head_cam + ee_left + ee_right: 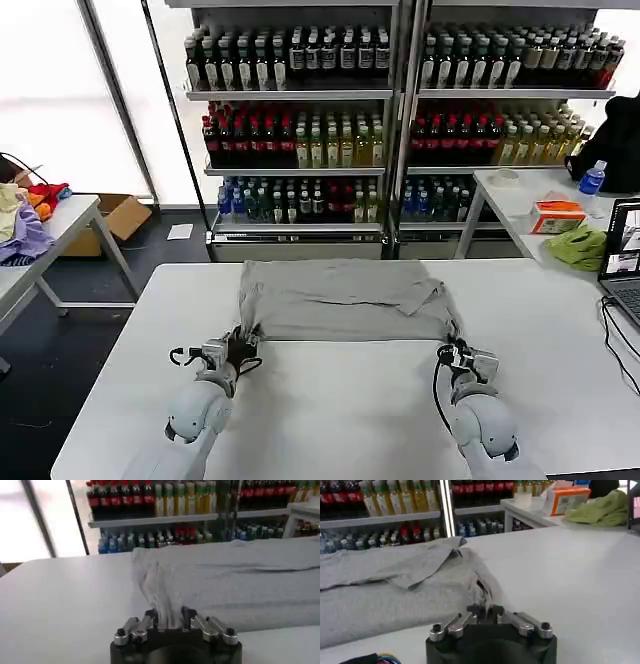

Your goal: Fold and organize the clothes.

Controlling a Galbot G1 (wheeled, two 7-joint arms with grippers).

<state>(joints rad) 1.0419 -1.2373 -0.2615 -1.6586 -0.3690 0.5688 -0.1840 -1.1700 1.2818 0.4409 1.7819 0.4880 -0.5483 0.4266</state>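
- Grey shirt (340,298) is laid flat, centre frame, on white bench (330,400).
- L tool (236,349) is pinched on shirt's lower-left corner.
- R tool (452,353) is pinched on lower-right corner.

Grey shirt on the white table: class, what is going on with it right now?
A light grey short-sleeved shirt lies flat across the white table, partly folded. The robot's left gripper pinches the near corner on its side, and the right gripper pinches the opposite near corner. Both are shut on the cloth at its near edge, which rests on the table.
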